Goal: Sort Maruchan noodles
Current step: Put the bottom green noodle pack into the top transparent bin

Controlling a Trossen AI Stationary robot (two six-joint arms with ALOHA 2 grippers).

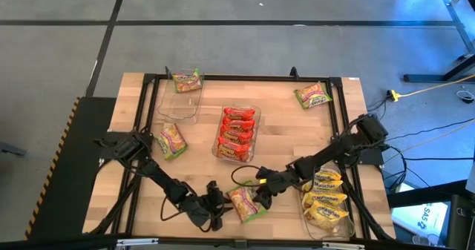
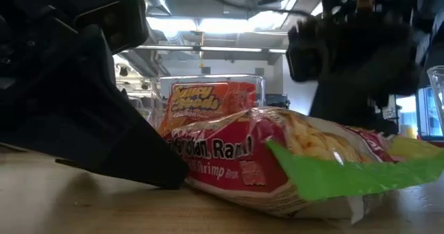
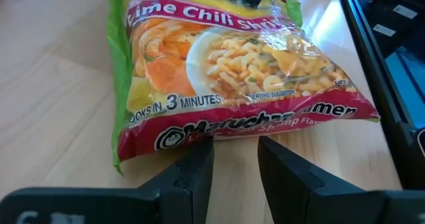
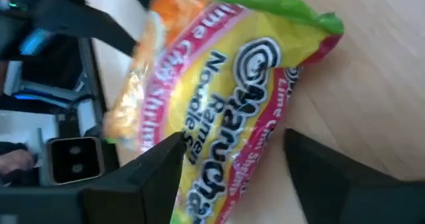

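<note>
Table: wooden top, dark frame.
Green noodle packet: front edge, between both grippers.
Left gripper: fingers apart, touching packet edge, nothing clamped.
Right gripper: fingers apart, straddling packet.

Wooden tabletop carries three clear trays: centre with red packets, eleven o'clock, five o'clock with yellow ones. Green packets lie loose at six, nine, one.
</note>
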